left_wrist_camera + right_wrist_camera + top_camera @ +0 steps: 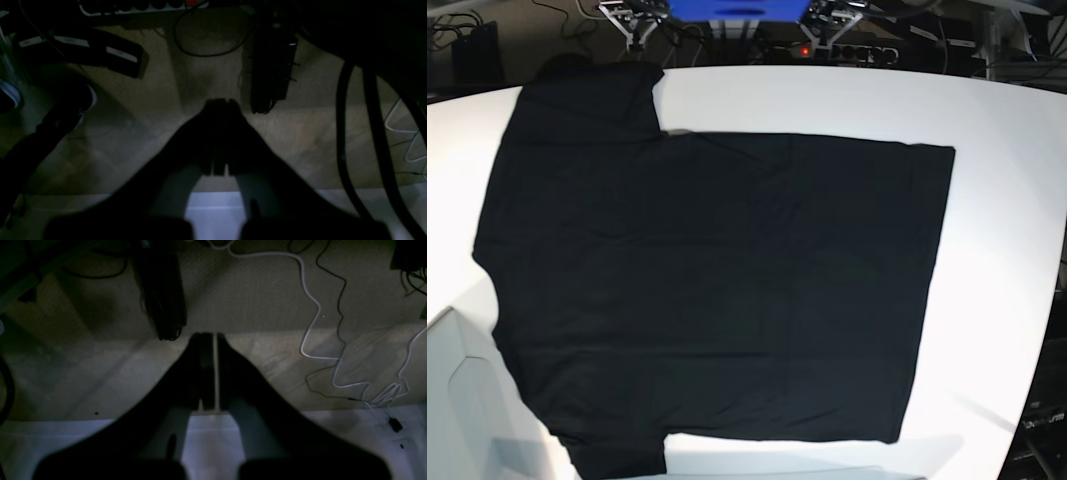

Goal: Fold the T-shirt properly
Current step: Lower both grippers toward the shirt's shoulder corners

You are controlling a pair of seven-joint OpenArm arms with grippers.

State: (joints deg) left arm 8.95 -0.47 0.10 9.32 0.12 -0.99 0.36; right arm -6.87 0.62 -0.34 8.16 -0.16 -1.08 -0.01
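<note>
Both my grippers, left (218, 103) and right (208, 338), hang clenched on nothing past the white desk (987, 110) edge, probably parked clear because the black T-shirt (717, 290) lies spread flat there, unfolded, plain side up.

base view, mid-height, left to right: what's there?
Bare white table → black T-shirt, sleeves at its left end, hem edge at right → bare white table again → dark floor clutter past the table's right edge.

Matt black cloth T-shirt (717, 290) on a smooth white table (997, 200)
</note>
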